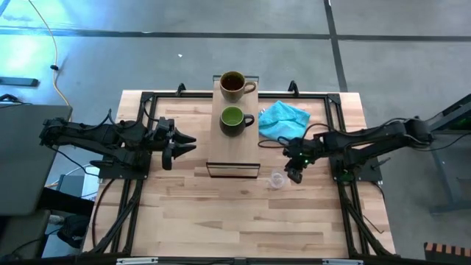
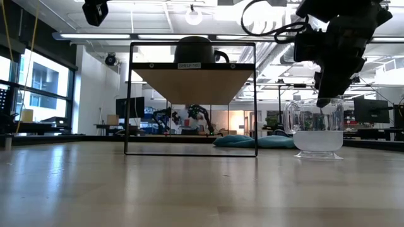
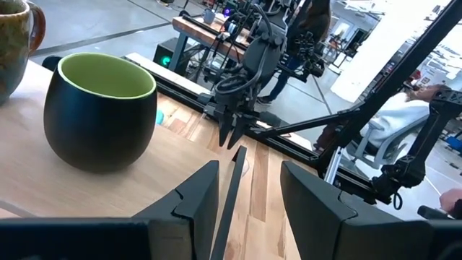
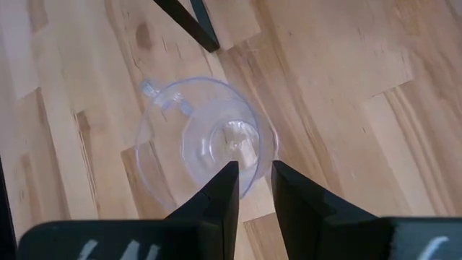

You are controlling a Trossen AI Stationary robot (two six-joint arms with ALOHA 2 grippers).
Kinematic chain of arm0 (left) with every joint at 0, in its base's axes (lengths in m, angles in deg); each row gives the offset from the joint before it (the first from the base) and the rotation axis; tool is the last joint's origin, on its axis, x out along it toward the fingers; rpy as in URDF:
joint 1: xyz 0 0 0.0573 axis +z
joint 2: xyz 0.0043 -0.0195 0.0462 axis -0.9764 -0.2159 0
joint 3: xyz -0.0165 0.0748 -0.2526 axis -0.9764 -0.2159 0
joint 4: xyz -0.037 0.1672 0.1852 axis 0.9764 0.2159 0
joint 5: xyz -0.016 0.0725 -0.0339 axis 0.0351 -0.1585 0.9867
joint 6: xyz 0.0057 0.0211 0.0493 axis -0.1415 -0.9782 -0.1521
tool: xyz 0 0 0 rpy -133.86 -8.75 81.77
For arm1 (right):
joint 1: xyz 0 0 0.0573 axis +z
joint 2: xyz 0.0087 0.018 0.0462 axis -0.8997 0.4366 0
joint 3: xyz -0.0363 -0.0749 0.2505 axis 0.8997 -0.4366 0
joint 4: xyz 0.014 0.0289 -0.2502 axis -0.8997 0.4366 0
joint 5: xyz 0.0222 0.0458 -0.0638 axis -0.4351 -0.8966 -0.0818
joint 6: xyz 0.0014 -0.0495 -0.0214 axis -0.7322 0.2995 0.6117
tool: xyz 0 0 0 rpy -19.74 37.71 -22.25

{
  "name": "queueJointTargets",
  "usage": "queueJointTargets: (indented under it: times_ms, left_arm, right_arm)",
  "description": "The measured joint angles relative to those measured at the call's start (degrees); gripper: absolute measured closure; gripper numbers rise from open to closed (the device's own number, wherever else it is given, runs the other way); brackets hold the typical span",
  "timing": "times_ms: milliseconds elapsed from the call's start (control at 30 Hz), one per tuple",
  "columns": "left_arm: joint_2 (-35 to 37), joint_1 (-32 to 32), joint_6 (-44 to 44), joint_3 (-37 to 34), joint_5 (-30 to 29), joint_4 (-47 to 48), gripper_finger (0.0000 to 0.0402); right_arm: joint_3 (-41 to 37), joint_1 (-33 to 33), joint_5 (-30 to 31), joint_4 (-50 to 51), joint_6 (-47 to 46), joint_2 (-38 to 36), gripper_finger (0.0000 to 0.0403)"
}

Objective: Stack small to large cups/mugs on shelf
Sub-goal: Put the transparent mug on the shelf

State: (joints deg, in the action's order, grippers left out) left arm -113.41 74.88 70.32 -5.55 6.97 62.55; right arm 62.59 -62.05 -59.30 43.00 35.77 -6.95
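The right gripper hangs just over the glass cup, pointing down at its rim. Its fingers stand a narrow gap apart, one on either side of the cup's near wall, tips about at the rim; whether they actually touch the glass I can't tell, and nothing is clamped. The cup sits upright on the table, just off the gripper's tips toward the shelf, with its small handle on the far side from the fingers.

The left gripper waits beside the shelf, on the opposite side from the right one, fingers partly open and holding nothing. Just ahead of it on the shelf stands the green mug, and the brown mug sits beyond that, at the shelf's far end.

A turquoise cloth lies on the table behind the right gripper's arm. The floor around is grey concrete; across the table the room shows windows, ceiling lights and workbenches.
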Motion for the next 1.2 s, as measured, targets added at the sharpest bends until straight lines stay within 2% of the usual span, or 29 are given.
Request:
queueJointTargets:
  times_ms: [500, 733, 833, 1200]
  left_arm:
    - [0.01, -0.01, 0.02, 0.01, 0.0, 0.15, 0.0263]
    - [0.0, 0.0, 0.17, 0.02, 0.0, 0.17, 0.0263]
    - [0.0, 0.0, 0.17, 0.0, -0.01, 0.17, 0.0263]
    - [0.0, 0.0, 0.42, 0.02, -0.02, 0.18, 0.0263]
  right_arm:
    - [-0.02, 0.0, -1.55, -1.68, 0.25, 5.23, 0.0331]
    - [-0.03, -0.02, -1.57, -0.85, 0.81, 5.78, 0.0374]
    - [-0.02, -0.02, -1.57, -0.73, 2.19, 5.78, 0.0397]
    - [0.01, -0.02, -0.89, -0.7, 12.06, 5.78, 0.04]
